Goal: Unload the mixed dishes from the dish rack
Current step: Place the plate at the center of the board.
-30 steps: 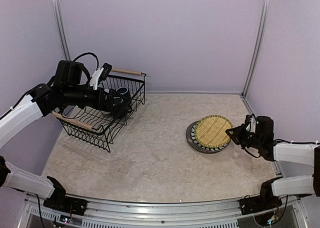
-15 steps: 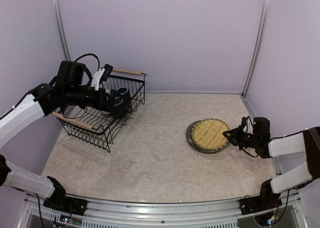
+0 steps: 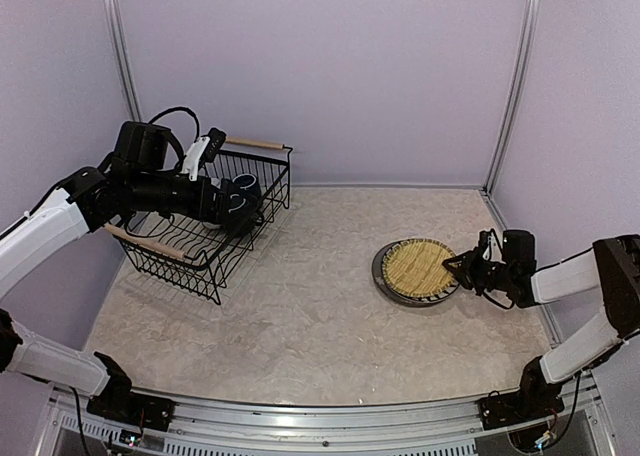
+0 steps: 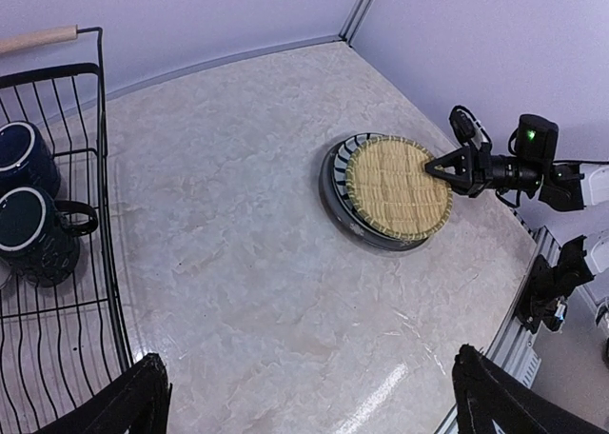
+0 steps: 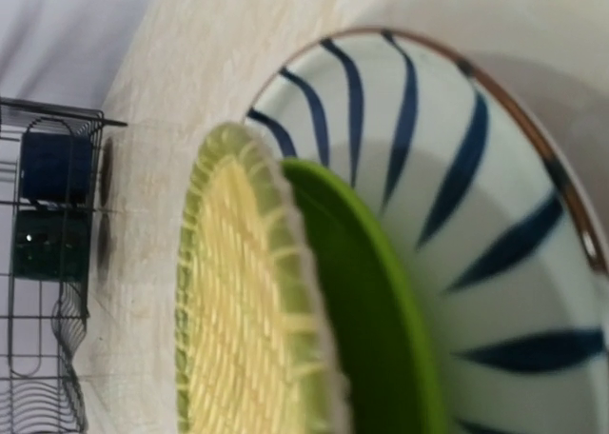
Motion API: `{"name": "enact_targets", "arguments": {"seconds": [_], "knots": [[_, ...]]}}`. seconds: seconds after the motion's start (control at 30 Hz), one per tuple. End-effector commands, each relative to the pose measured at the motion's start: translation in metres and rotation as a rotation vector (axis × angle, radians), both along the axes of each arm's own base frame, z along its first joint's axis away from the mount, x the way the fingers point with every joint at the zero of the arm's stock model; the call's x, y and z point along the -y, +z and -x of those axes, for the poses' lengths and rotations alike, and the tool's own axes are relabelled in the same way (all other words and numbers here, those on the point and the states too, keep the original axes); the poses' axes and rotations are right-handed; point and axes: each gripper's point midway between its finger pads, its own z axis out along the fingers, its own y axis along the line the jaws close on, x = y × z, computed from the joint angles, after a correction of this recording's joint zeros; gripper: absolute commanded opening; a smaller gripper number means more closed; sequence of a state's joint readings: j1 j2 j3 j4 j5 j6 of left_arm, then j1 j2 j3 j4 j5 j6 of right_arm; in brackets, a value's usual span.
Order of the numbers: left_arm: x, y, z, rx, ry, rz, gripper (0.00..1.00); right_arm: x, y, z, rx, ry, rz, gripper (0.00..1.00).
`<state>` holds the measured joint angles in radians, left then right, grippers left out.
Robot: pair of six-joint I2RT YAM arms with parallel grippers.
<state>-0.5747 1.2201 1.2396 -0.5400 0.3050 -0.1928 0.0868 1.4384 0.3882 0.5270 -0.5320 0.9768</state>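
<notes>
The dish rack [image 3: 215, 274] stands at the far left and shows in the left wrist view [image 4: 107, 263] too. A dark blue mug [image 4: 19, 156] and a dark green mug [image 4: 33, 234] stand in it. My left gripper [image 3: 240, 214] hovers over the rack's right side, open and empty [image 4: 314, 404]. The straw plate [image 3: 418, 266] is held tilted over a green plate [image 5: 376, 310], a striped plate [image 5: 495, 215] and a dark grey plate [image 4: 328, 194], stacked at the right. My right gripper [image 3: 453, 267] is low at the stack's right edge, pinching the straw plate's rim [image 4: 433, 166]. Its fingers do not show in its own wrist view.
Purple walls close the table at the back and both sides, with metal posts [image 3: 510, 86] in the corners. The table's near edge with its rail [image 3: 330, 421] lies in front. The right wall is just behind the right arm.
The right gripper has lowered the straw plate towards the stack, still tilted. The left arm has barely moved.
</notes>
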Motion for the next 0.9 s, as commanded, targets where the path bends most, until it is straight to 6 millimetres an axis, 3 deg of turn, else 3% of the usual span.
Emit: {"name": "enact_targets", "arguments": {"seconds": [0.0,0.23,0.5,0.7,0.87], "knots": [[-0.002,-0.001,0.001,0.004,-0.001,-0.012,0.99,0.009,0.009,-0.011,0.036,-0.005,0.077,0.22],[-0.002,0.002,0.003,0.008,-0.008,-0.007,0.99,0.021,0.009,-0.007,0.003,-0.024,0.181,0.41],[-0.007,0.005,0.002,0.026,0.021,-0.013,0.99,0.04,0.006,0.003,-0.045,-0.049,0.335,0.7],[-0.016,0.008,-0.004,0.045,0.078,-0.023,0.99,0.051,0.005,0.008,-0.084,-0.054,0.426,0.81],[-0.028,0.011,-0.013,0.05,0.138,-0.013,0.99,0.06,0.018,0.012,-0.075,-0.075,0.521,0.89]]}}
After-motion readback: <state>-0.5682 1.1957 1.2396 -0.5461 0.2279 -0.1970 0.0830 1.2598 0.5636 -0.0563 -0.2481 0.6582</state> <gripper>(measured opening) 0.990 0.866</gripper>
